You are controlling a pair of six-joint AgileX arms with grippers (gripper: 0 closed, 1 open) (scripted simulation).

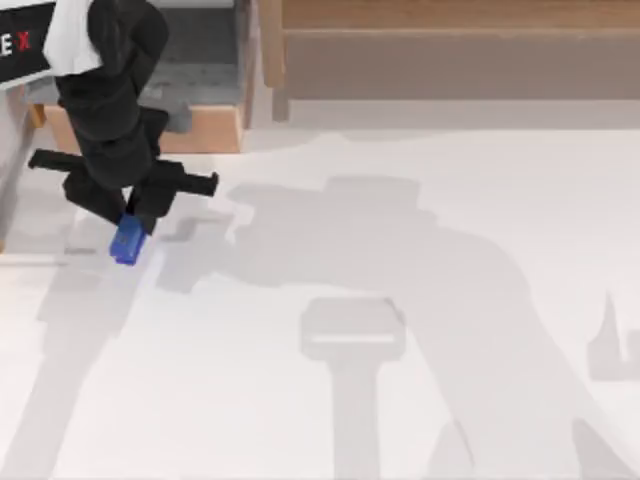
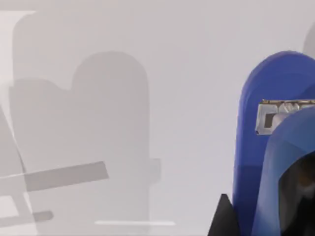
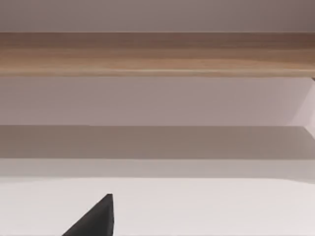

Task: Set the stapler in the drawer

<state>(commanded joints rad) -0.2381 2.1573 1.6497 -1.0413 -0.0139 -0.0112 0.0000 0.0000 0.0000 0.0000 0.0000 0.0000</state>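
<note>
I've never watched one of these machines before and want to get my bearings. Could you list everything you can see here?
stapler: one, blue, at the top view's left side, in front of the drawer, held in the left end effector.
drawer: one, light tan front and sides with a grey floor, back left of the table, open.
shelf unit: one, brown wood, along the back, centre to right.
table: one, white, under everything, crossed by grey shadows.
left end effector: one, black, at the left in front of the drawer, shut on the stapler.
right end effector: one, black, a fingertip facing the shelf unit.
</note>
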